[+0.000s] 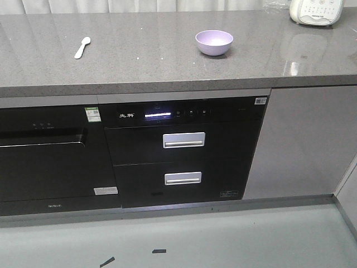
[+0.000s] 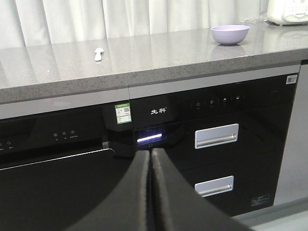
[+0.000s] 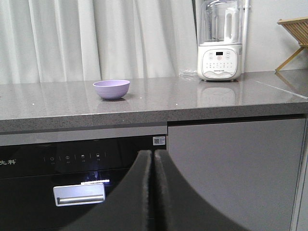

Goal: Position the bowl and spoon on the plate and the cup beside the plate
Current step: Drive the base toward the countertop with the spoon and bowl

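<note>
Nothing placed yet: bowl (image 1: 213, 42) and spoon (image 1: 82, 47) lie well apart on surface (image 1: 167, 70); plate, cup not in view. Left jaws and right jaws pressed together, empty, above surface level. Next likely: locate plate, raise arm, part jaws.

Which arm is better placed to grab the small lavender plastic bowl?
Right, probably: the lavender bowl sits right of centre in the front view and far to the side of the left gripper.

- Home kitchen.
- Grey stone countertop (image 1: 139, 56); black two-drawer appliance (image 1: 181, 153) and black glass-fronted appliance (image 1: 50, 167) built in below.
- White blender (image 3: 219, 57), lavender bowl (image 1: 214, 42), spoon (image 1: 82, 47) on top; curtain (image 3: 72, 38) behind.
</note>
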Robot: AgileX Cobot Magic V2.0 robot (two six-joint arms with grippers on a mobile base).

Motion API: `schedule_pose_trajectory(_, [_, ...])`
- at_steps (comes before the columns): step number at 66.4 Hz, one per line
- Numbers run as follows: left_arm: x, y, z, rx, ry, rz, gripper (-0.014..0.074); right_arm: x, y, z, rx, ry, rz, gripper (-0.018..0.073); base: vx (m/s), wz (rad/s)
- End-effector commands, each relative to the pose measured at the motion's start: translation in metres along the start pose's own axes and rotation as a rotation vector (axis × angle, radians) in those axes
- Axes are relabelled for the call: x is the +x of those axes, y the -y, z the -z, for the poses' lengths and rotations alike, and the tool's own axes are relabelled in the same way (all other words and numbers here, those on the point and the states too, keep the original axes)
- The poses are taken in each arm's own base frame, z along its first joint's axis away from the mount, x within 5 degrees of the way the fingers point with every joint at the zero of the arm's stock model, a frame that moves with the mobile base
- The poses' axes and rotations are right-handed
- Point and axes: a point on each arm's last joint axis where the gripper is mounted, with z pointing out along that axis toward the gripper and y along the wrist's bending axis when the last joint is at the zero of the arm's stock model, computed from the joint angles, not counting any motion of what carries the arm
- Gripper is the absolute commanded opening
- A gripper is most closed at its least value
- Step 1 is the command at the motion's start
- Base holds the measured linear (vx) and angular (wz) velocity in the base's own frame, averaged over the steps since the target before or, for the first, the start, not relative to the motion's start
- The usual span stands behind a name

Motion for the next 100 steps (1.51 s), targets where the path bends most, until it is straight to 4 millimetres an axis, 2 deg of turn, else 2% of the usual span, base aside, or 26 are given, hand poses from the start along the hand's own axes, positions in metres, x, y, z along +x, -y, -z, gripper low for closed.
schedule_pose_trajectory(1, [-0.0086, 0.0007, 0.0003, 0.008, 0.071, 0.016, -0.0006, -0.0056, 0.0003, 0.0007, 0.005, 0.073, 0.004, -0.0003, 0.06, 0.00])
schedule_pose_trajectory(100, [-0.0086, 0.0007, 0.0003, 0.008, 0.071, 0.016, -0.0006, -0.0056, 0.0003, 0.0007, 0.005, 0.073, 0.004, -0.0003, 0.05, 0.01])
